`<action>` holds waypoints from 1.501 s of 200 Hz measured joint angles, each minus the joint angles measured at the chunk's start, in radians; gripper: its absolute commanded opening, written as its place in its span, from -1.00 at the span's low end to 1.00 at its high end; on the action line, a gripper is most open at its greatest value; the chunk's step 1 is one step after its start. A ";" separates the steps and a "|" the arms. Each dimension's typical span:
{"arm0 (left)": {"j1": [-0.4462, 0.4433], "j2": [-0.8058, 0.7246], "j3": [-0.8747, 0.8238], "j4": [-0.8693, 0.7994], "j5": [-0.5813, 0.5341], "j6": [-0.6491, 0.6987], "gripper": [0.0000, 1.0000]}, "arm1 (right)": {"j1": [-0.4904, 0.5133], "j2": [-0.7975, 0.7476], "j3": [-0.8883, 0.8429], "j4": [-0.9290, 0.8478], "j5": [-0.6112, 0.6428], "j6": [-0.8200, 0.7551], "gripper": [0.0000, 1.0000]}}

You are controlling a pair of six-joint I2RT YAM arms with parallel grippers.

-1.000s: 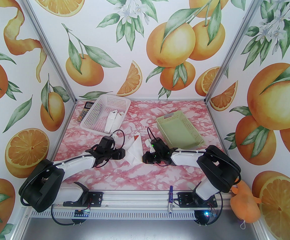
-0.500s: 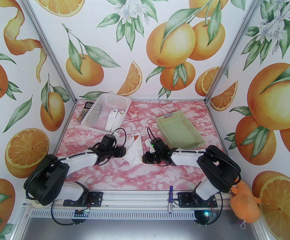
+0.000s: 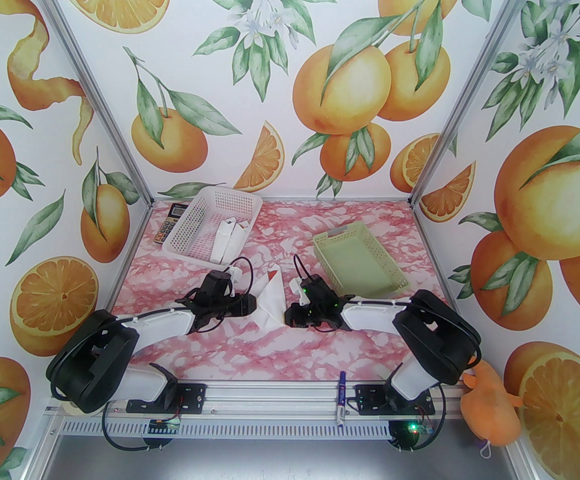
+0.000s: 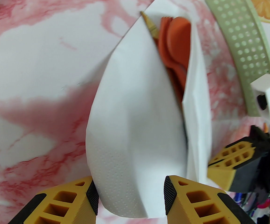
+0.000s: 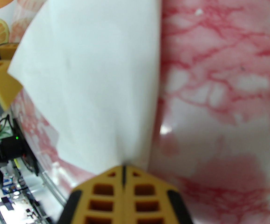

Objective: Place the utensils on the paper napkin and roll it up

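Left hand edged closer, straddling napkin; right hand still pinching.

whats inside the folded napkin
Orange-red utensil heads show between the folds of the napkin at its open end. Their handles are covered by the paper, so the count is unclear.

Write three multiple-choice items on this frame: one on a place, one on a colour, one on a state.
1. Where do the utensils lie? A on a plate; B inside the folded napkin; C in a cup.
2. What colour are their heads? A orange-red; B blue; C green.
3. How is the right gripper? A wide open; B shut on a spoon; C shut on the napkin.

Key: 1 B, the left wrist view shows them between the napkin's layers. 2 A, the heads peek out orange-red. 3 C, its fingertips meet with the napkin's edge pinched between them.
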 measured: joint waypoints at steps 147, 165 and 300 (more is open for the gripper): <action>-0.001 -0.044 -0.037 0.033 -0.042 -0.099 -0.70 | 0.000 0.002 0.000 0.002 -0.001 0.000 -1.00; -0.001 -0.044 -0.037 0.020 -0.039 -0.094 -0.81 | 0.000 0.002 0.000 0.002 0.000 0.000 -1.00; -0.002 -0.080 -0.001 0.014 0.079 -0.079 -0.84 | 0.005 0.016 0.021 -0.016 0.000 -0.015 -1.00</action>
